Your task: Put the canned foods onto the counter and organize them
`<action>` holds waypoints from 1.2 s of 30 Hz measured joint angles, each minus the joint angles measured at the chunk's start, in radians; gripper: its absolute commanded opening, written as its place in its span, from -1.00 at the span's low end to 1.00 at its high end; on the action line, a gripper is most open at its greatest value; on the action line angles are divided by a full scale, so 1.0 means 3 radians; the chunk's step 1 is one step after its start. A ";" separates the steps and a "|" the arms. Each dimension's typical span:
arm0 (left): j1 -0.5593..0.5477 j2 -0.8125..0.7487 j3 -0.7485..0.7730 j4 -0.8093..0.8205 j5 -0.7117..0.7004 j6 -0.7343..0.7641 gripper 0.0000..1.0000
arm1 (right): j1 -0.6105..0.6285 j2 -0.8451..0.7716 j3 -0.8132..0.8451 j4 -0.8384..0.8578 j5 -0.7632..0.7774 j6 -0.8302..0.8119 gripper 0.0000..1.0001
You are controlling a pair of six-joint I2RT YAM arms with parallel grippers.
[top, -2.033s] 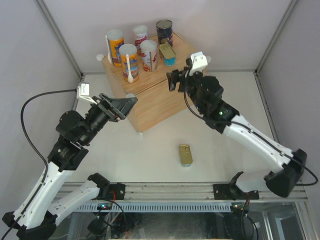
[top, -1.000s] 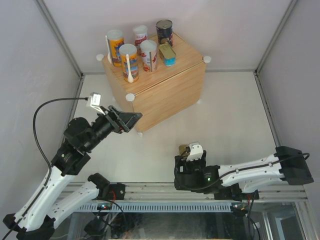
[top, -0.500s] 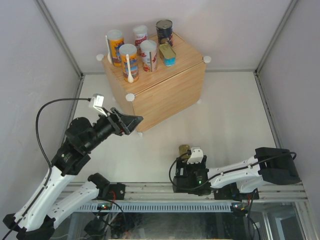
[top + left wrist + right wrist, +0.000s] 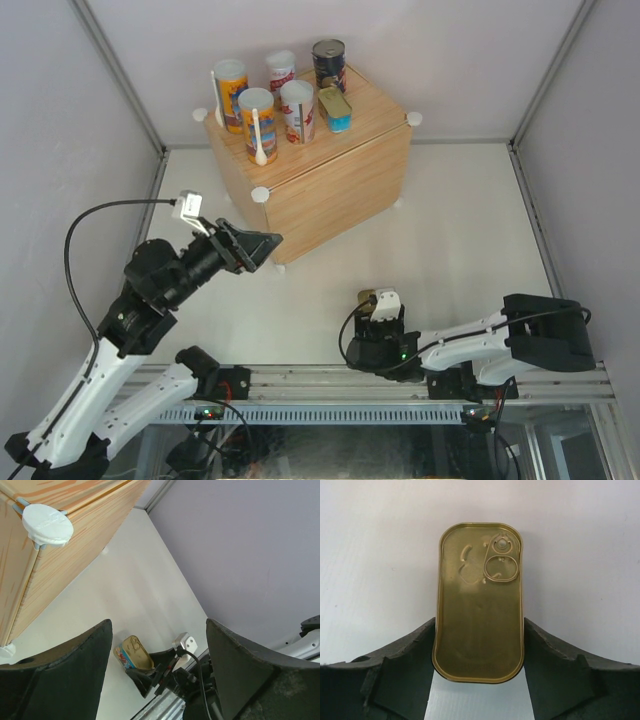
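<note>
The wood-grain counter (image 4: 345, 190) stands at the back. On it are two orange-blue tubes (image 4: 231, 95) with white spoons, two white-red tubes (image 4: 297, 110), a dark-blue can (image 4: 329, 63) and a flat gold-teal tin (image 4: 336, 108). A second flat gold tin (image 4: 367, 298) lies on the white table near the front edge. My right gripper (image 4: 369, 308) is low at the tin's near end. In the right wrist view its fingers (image 4: 415, 645) press both long sides of the tin (image 4: 479, 580). My left gripper (image 4: 255, 245) is open and empty beside the counter's front left corner.
The counter's white corner cap (image 4: 47, 525) and wooden side (image 4: 65, 555) are close to my left gripper. The front tin also shows in the left wrist view (image 4: 135, 652). Grey walls enclose the table on three sides. A metal rail (image 4: 330, 385) runs along the front edge.
My right arm has swung from beside the counter down to the front of the table, and its fingers now grip the flat tin. My left arm has barely shifted.
</note>
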 measured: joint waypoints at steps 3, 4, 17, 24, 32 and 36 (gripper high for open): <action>0.0000 -0.0023 0.0000 -0.0001 -0.0004 0.0000 0.60 | -0.0062 0.0010 -0.0050 0.0217 -0.0043 -0.0220 -0.52; 0.0000 -0.0031 0.0000 -0.0004 -0.0006 0.0000 0.59 | -0.0076 0.0018 -0.0053 0.0285 -0.0055 -0.0272 -0.78; 0.0000 -0.0098 0.0000 -0.0022 -0.0079 0.0001 0.59 | 0.0025 -0.0417 0.0006 0.0036 -0.0126 -0.0690 -1.00; 0.0000 -0.0126 -0.0003 0.0043 -0.0095 0.0020 0.59 | 0.0013 -0.0994 0.0459 -0.0230 -0.0136 -0.1197 -1.00; 0.0000 -0.0159 -0.0036 0.0154 -0.0128 0.0020 0.59 | -0.0093 -0.1260 0.1125 -0.0557 -0.0209 -0.1811 -1.00; 0.0000 -0.0184 -0.0036 0.0158 -0.0168 0.0023 0.59 | -0.0309 -0.1302 0.1486 -0.0599 -0.0327 -0.2181 -1.00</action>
